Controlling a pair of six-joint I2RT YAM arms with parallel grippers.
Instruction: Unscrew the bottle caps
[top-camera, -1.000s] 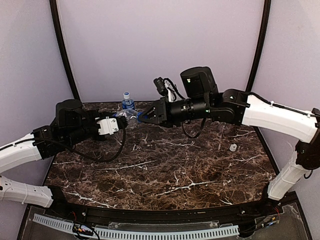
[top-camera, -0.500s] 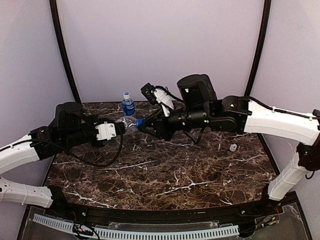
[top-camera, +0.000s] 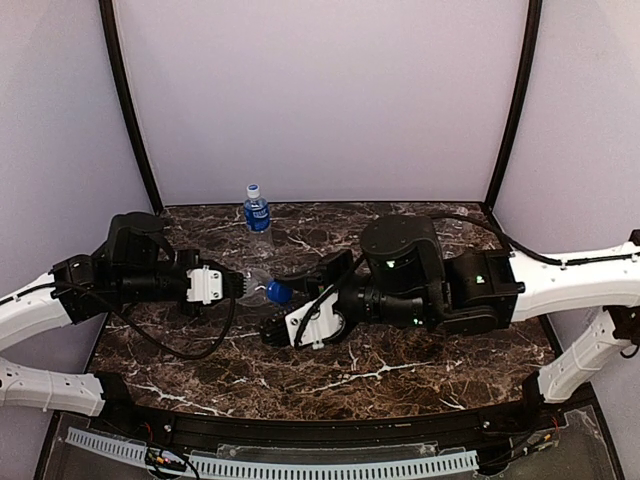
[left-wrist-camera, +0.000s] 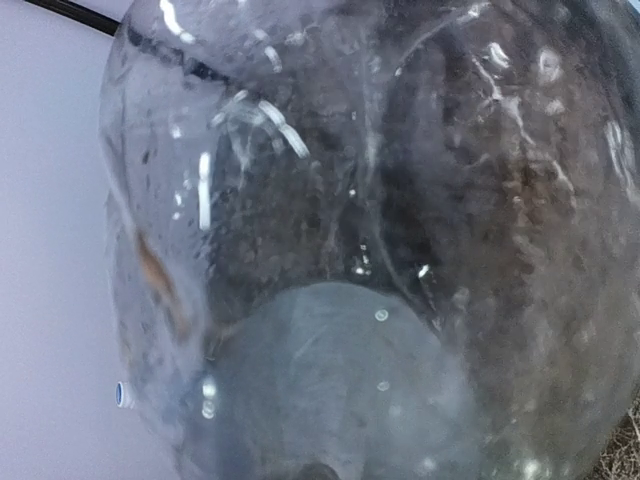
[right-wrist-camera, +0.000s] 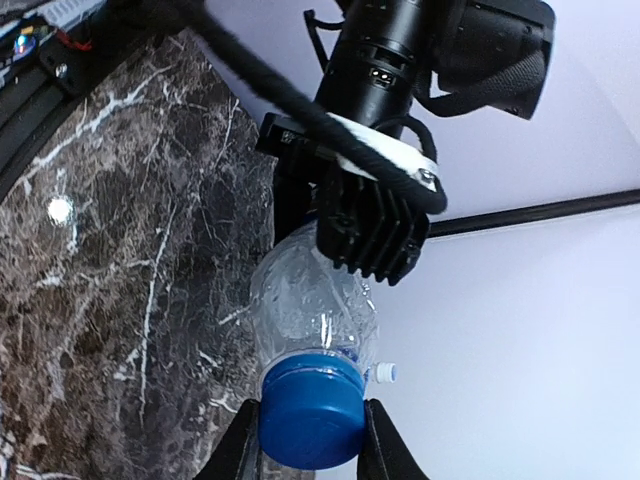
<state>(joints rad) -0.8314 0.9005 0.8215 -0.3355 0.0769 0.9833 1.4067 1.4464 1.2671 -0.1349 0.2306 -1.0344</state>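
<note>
A clear bottle (top-camera: 250, 285) hangs level over the table, its blue bottle cap (top-camera: 278, 292) pointing right. My left gripper (top-camera: 232, 285) is shut on the bottle's body, and its black fingers (right-wrist-camera: 372, 235) show clamped round it in the right wrist view. My right gripper (right-wrist-camera: 310, 432) is shut on the blue cap (right-wrist-camera: 310, 412), one finger on each side. The left wrist view is filled by the clear bottle wall (left-wrist-camera: 330, 230), which hides that gripper's own fingers. A second bottle (top-camera: 257, 213) with a blue label and a pale cap stands upright at the back.
The dark marble table (top-camera: 200, 360) ends at a black rail along the near edge. The lilac back wall rises just behind the standing bottle. My right arm's bulky wrist (top-camera: 400, 275) stretches across the middle right of the table.
Both grippers have come forward and down from the back with the bottle between them. The right wrist has turned over, its white camera mount now underneath. The white cap on the right has become hidden.
</note>
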